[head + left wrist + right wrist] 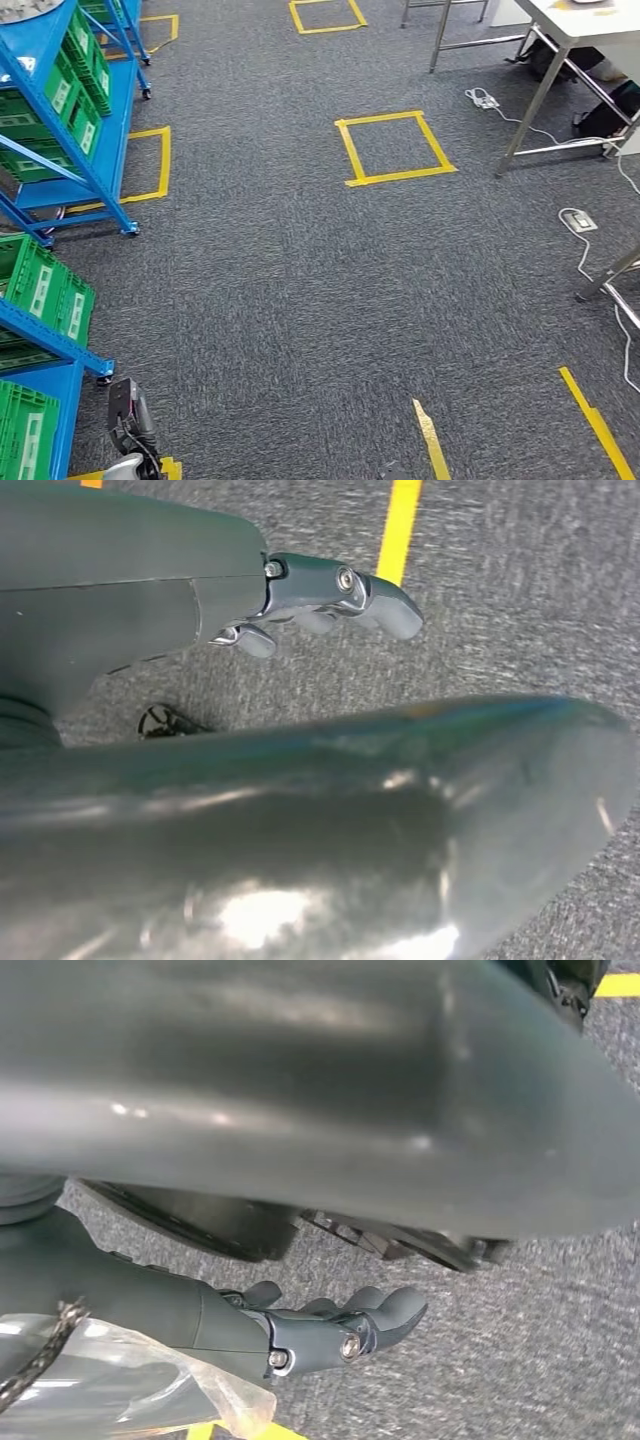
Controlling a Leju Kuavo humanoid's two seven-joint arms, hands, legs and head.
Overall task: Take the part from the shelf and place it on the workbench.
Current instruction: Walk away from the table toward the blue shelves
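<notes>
The blue shelf (45, 120) with green bins (75, 90) stands along the left of the head view. A corner of the white workbench (581, 20) shows at the top right. My left hand (332, 595) hangs over the carpet with its fingers stretched out and nothing in them; its arm (128, 420) enters at the bottom left. My right hand (332, 1325) also hangs low. Clear plastic wrap (151, 1385) sits against that arm, the hand empty, with the dark fingers (392, 1310) reaching past it.
Grey carpet carries yellow tape squares (394, 148) and tape strips (430, 440). A second blue rack (45, 340) with green bins stands nearer on the left. White cables and a power strip (580, 222) lie by the metal table legs (540, 110) on the right.
</notes>
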